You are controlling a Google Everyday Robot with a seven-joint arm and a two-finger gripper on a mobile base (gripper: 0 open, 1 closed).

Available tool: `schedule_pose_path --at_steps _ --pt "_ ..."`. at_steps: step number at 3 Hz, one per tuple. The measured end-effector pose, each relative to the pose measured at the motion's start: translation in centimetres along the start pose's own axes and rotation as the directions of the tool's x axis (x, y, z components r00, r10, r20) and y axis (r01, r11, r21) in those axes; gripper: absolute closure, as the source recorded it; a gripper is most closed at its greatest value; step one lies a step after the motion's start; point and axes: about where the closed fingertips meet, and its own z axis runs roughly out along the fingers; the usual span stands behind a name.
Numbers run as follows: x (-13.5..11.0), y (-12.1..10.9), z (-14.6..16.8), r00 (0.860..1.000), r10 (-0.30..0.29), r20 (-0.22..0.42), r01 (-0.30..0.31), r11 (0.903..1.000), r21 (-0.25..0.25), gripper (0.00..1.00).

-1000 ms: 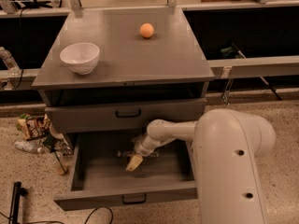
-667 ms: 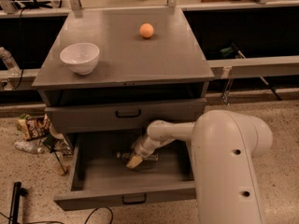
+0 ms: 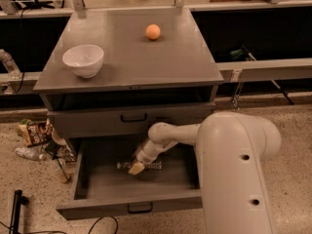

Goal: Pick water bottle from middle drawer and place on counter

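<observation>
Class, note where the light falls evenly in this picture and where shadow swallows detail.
Camera view: the counter is evenly lit, with a soft shadow beneath the white bowl; the recess under the counter's edge is dark; the middle drawer lies in dim light, where the gripper, low over the water bottle, is hard to make out.

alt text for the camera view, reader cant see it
A white robot arm reaches into the open middle drawer, its pincer at a water bottle lying inside. On the counter above sit a white bowl and an orange ball.
</observation>
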Motion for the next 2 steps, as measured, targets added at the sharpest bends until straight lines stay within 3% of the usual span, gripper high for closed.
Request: schedule_pose_path --at_steps 1,2 --pt "-0.8 1.5 -2.7 1.000 0.006 0.009 -0.006 1.0000 0.006 1.00" --pt "-0.9 3.5 -6.5 0.998 0.056 0.038 -0.059 0.9956 0.073 1.00"
